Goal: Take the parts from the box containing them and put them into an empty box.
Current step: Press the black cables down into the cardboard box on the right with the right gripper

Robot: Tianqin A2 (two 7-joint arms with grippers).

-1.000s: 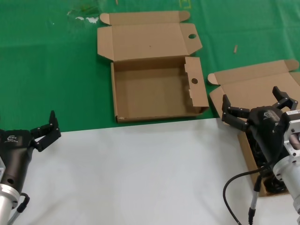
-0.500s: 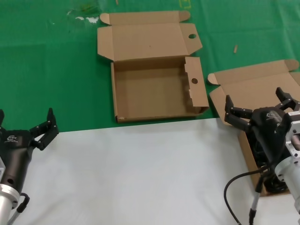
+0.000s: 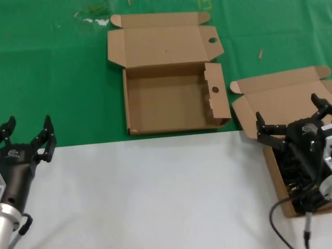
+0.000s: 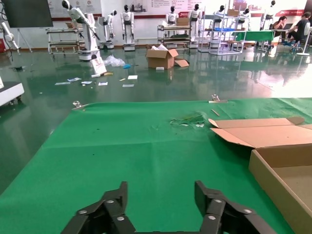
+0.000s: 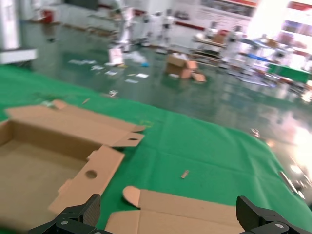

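The empty box (image 3: 171,101), a shallow cardboard tray with round holes in its flaps, lies open on the green cloth at the middle back; it also shows in the left wrist view (image 4: 287,170) and the right wrist view (image 5: 39,165). The box containing the parts (image 3: 282,98) sits at the right with its plain lid (image 5: 195,214) laid back. The parts (image 3: 288,171), black cables, show inside it, mostly hidden under my right arm. My right gripper (image 3: 288,113) (image 5: 168,204) hangs open over that box. My left gripper (image 3: 28,124) (image 4: 161,192) stands open and empty at the near left.
A white sheet (image 3: 155,192) covers the near half of the table, the green cloth (image 3: 62,78) the far half. A small tan scrap (image 3: 261,53) lies on the cloth at the back right. Beyond the table is a workshop floor with other robots.
My right gripper has shifted right and slightly nearer over the box of parts. My left gripper has partly closed, so both its fingers now point away from me.
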